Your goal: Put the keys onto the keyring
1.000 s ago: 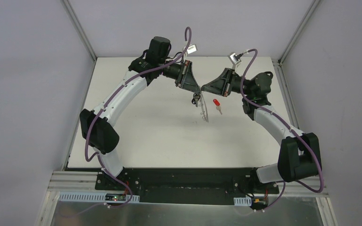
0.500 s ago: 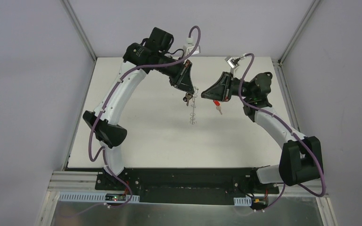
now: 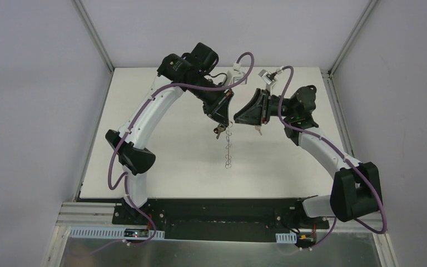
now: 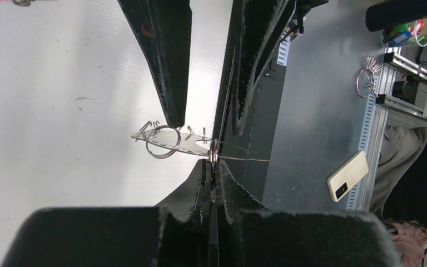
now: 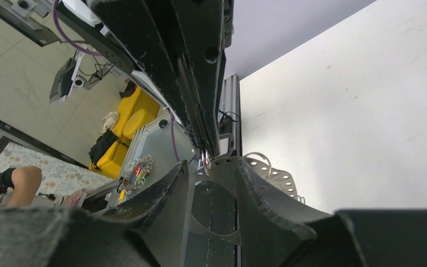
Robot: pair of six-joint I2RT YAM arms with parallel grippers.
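The left gripper (image 3: 224, 119), fingers clamped together on the keyring (image 3: 228, 149), holds it above mid-table so its loops and the dark key (image 3: 218, 131) hang free for the right gripper (image 3: 239, 119), fingers apart, just beside.

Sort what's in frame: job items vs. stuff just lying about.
Job: keyring, pinched in left gripper; dark key; red key; right gripper, open.
Lying about: phone; key bunch.
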